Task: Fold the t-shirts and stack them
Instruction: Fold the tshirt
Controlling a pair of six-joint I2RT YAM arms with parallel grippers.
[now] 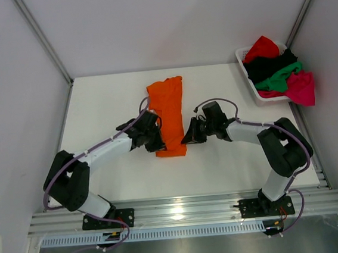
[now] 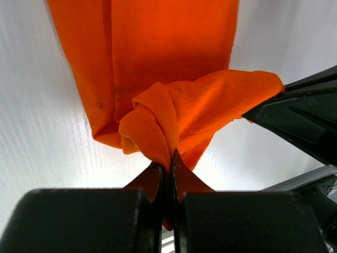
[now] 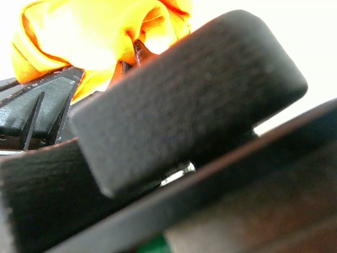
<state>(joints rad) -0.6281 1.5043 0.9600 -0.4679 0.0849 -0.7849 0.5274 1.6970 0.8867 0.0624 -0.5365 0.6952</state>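
A bright orange t-shirt [image 1: 168,105] lies as a long narrow strip down the middle of the white table. Both grippers are at its near end. My left gripper [image 1: 157,141] is shut on a bunched fold of the orange cloth [image 2: 158,121], which is pinched right at the jaw tips [image 2: 169,161]. My right gripper [image 1: 186,138] faces it from the right, and the cloth's corner [image 2: 263,84] is drawn up to its black fingers [image 2: 295,113]. In the right wrist view my own finger blocks most of the frame, with orange cloth [image 3: 79,37] gathered at the tips [image 3: 131,55].
A white slatted basket [image 1: 243,56] stands at the back right corner. It holds a red t-shirt [image 1: 261,47], a black one [image 1: 266,66], a green one [image 1: 281,77] and a magenta-pink one [image 1: 302,87] hanging over its rim. Grey walls close in on both sides.
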